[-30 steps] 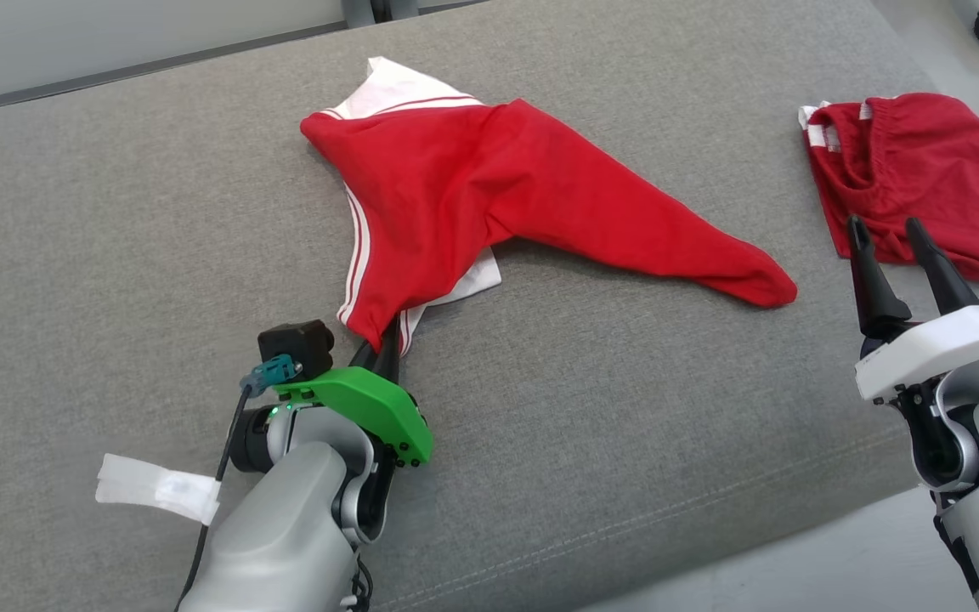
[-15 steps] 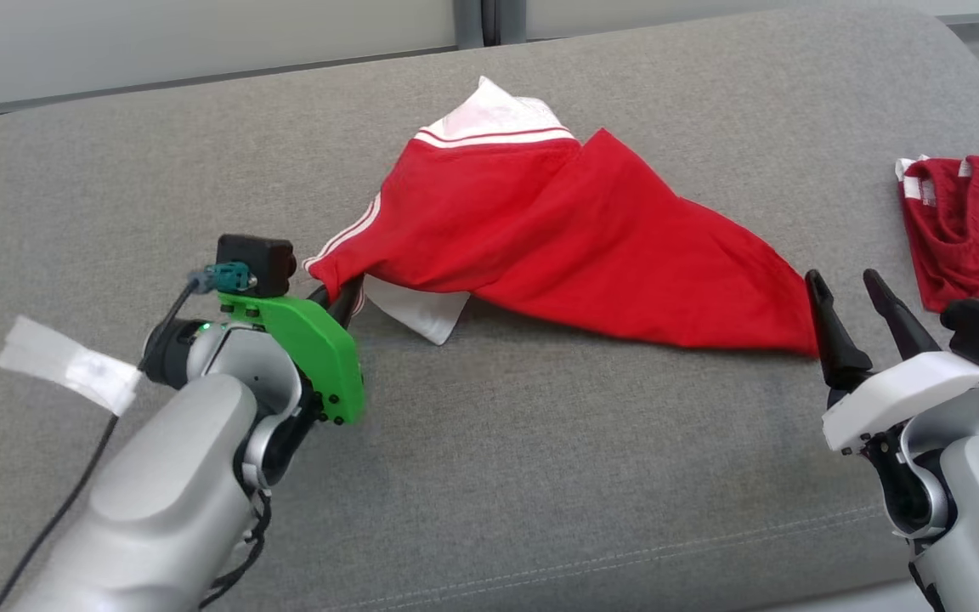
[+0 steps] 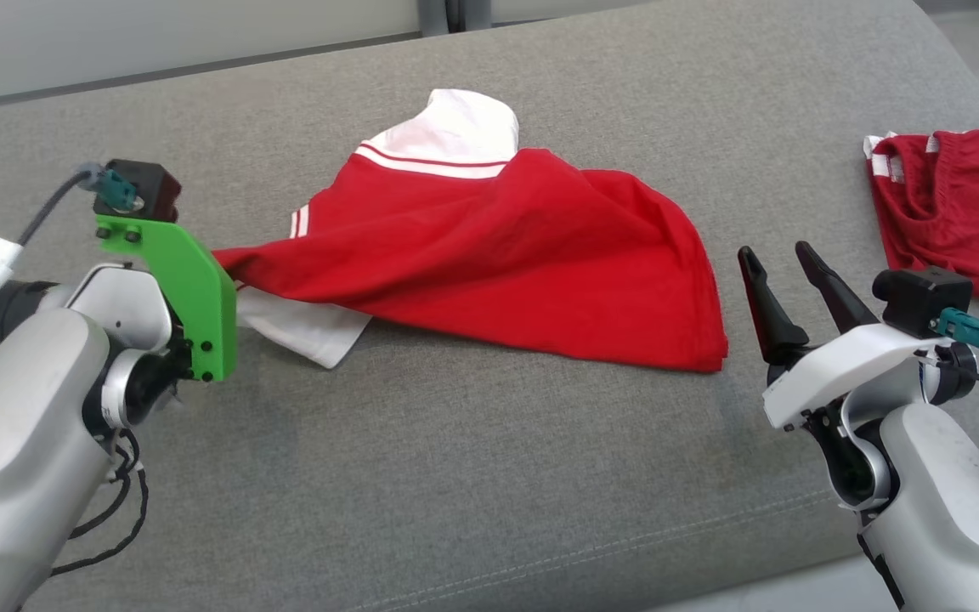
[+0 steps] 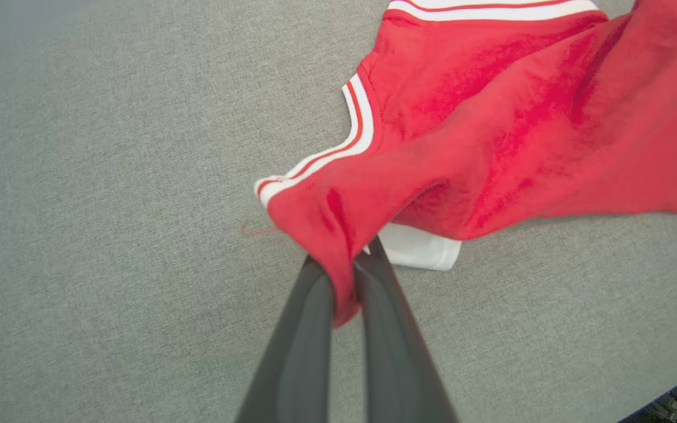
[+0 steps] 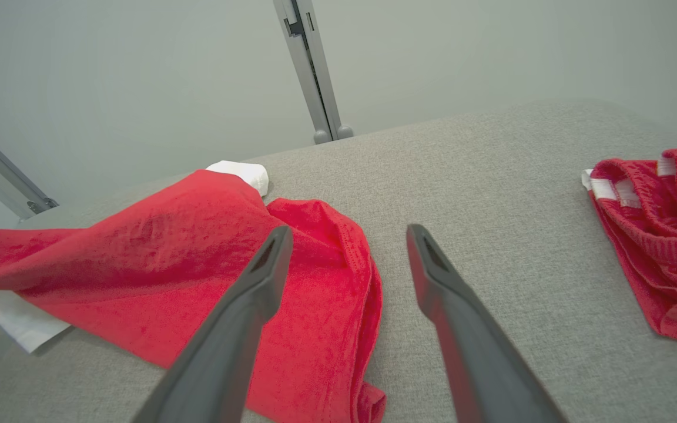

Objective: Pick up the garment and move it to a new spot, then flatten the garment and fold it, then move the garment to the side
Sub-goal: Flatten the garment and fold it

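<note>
Left wrist view shows the left gripper (image 4: 344, 267) with both dark fingers pinched tight on a red corner of the garment (image 3: 498, 255). In the head view that arm sits at about nine o'clock, behind its green bracket (image 3: 188, 289). The pinched corner is raised off the grey cushion (image 3: 455, 493), and the cloth runs taut toward it, which probably means the garment is being dragged to a new spot.

At four o'clock the right gripper (image 3: 774, 251) hovers with its fingers spread and nothing between them. It is just beside the garment's hem, likely placed to take a second corner for flattening.

The garment's bulk lies bunched mid-cushion, with a white sleeve (image 3: 307, 331) tucked beneath and another white part (image 3: 464, 123) at twelve o'clock. Farther off, at two o'clock, a second red garment (image 3: 957, 195) lies well apart.
</note>
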`<state>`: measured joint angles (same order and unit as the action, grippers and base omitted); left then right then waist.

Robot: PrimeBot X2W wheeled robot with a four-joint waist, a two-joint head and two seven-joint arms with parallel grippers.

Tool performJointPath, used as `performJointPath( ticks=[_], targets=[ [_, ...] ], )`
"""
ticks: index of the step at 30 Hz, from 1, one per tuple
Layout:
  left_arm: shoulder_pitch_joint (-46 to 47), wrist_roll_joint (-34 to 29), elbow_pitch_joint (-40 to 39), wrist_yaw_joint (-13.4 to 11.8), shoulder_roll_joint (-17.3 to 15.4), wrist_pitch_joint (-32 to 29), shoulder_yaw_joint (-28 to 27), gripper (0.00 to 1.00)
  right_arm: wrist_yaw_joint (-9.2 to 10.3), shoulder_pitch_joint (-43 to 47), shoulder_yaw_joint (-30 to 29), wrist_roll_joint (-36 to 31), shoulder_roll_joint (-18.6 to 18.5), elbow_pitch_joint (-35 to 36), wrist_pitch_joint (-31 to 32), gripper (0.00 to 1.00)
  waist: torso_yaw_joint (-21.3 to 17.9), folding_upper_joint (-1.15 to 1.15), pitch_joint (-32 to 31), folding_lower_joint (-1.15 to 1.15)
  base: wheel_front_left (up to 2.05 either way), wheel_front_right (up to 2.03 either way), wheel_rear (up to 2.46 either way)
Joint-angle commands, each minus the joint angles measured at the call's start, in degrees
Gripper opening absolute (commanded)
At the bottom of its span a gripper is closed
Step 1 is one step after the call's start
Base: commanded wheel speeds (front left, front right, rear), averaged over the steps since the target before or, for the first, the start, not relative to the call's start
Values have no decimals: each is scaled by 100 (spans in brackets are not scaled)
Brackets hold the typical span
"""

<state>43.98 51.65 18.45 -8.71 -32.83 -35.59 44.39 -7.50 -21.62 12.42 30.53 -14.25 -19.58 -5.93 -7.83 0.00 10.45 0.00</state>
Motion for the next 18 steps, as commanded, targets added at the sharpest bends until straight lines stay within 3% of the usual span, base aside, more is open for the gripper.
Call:
performJointPath(
  ticks=[1,3,4,5,6,18],
  targets=[
    [163,44,115,-73,-66,-52,-81,0,2,-117,64,27,0,-43,-55,100,-225,0,161,0,0,0,0],
    [234,88,307,-150,-62,84,-220,0,2,-201,130,46,12,-90,-94,100,-332,0,217,0,0,0,0],
    [226,114,416,-169,-32,153,-272,13,2,-228,162,56,17,-122,-115,100,-375,0,234,0,0,0,0],
    [217,128,541,-193,-13,238,-324,38,2,-242,187,70,22,-146,-136,100,-409,0,249,0,0,0,0],
    [209,129,648,-211,-6,350,-377,100,2,-250,210,79,22,-173,-156,100,-432,0,256,0,0,0,0],
    [-242,325,1217,-60,59,1164,-651,100,2,40,65,169,-150,-404,-332,100,-36,0,-127,0,0,0,0]
  ],
)
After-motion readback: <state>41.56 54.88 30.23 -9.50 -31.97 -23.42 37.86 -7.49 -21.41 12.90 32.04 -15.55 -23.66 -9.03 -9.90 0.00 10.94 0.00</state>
